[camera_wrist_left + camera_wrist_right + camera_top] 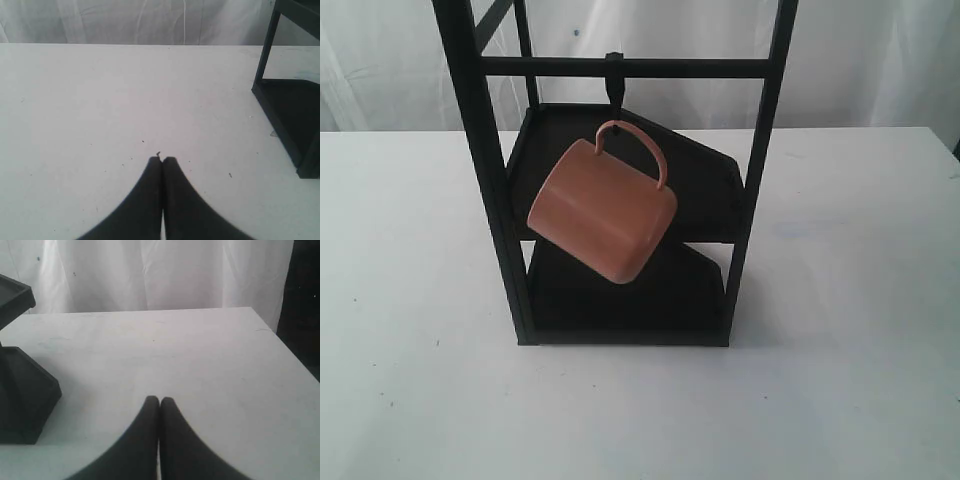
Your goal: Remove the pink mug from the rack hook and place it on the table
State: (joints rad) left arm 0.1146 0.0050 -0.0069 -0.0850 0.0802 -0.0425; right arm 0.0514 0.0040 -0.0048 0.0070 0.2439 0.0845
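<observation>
White cloth hangs in folds behind a wide white bench marked with faint specks and smudges. A tall black rack stands on the bench near its middle, with two dark shelves, an upper shelf and a lower shelf, framed by thin uprights. A crossbar spans the top of the frame, and a small black hook points down from its centre. The pink mug hangs from this hook by the top of its loop handle. Its body is tilted and swings clear of the bench in front of the shelves, and its inside is turned out of sight in the exterior view. The left claw is low over bare bench, its two dark fingers pressed together with nothing between them. One corner post and the lower shelf of the rack are near it, off to one side and well apart from the fingertips. The right claw is likewise drawn together and empty above open bench. The rack's base corner is off to its side, and the far edge of the bench meets the cloth beyond. Neither claw touches the mug or the rack.
</observation>
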